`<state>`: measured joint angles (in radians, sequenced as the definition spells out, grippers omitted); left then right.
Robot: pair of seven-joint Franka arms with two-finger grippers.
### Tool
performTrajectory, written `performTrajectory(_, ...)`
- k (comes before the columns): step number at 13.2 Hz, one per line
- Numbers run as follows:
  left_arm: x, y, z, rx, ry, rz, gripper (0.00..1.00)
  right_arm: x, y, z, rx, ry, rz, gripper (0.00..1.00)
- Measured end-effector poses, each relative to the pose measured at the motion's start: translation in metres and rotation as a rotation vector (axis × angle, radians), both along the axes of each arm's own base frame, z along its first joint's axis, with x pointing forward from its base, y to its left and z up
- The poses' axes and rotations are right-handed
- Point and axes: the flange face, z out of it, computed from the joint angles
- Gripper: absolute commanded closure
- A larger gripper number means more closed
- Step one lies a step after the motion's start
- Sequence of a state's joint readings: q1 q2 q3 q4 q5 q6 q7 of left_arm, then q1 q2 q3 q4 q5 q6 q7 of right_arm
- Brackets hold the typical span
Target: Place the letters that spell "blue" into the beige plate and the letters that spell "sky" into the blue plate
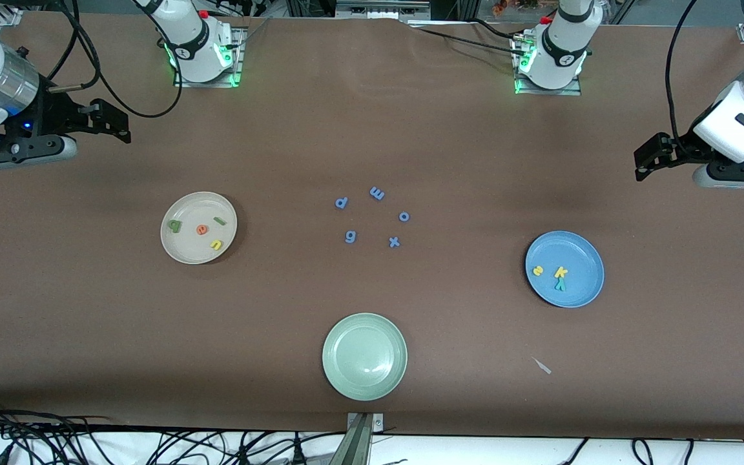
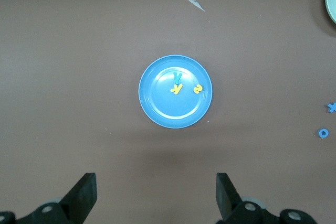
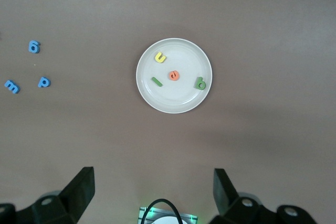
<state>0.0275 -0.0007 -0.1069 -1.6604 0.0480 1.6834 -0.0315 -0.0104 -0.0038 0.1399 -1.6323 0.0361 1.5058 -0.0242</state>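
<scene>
Both grippers, left (image 2: 155,198) and right (image 3: 152,195), open and empty, each high above its filled plate: blue plate (image 2: 157,106), beige plate (image 3: 157,95).

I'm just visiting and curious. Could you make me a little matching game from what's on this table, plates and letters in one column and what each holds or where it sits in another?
Things:
1. beige plate
2. blue plate
3. pale green plate
4. blue letters

Descriptions:
A. holds no letters, nearest the front camera
B. lie on the bare table, mid-table
C. holds a yellow s, yellow k and teal y
D. holds a green b, green l, yellow u and orange-red e

Pairs: 1-D, 2-C, 3-A, 4-B
</scene>
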Motion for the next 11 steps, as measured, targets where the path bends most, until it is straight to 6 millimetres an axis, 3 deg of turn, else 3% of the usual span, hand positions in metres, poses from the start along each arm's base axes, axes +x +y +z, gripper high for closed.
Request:
performTrajectory(4, 0.0, 0.001, 0.0, 0.0, -0.001, 0.002, 0.0, 0.002, -0.012, 0.0, 0.0, 0.0, -0.022, 0.0)
performTrajectory(8, 0.0, 0.001, 0.001, 0.0, -0.001, 0.002, 0.0, 0.006, -0.055, 0.001, 0.007, -0.004, -0.048, 0.0)
performTrajectory(11, 0.0, 0.001, 0.001, 0.0, -0.002, 0.002, 0.0, 0.007, -0.044, -0.002, 0.007, 0.001, -0.028, 0.0)
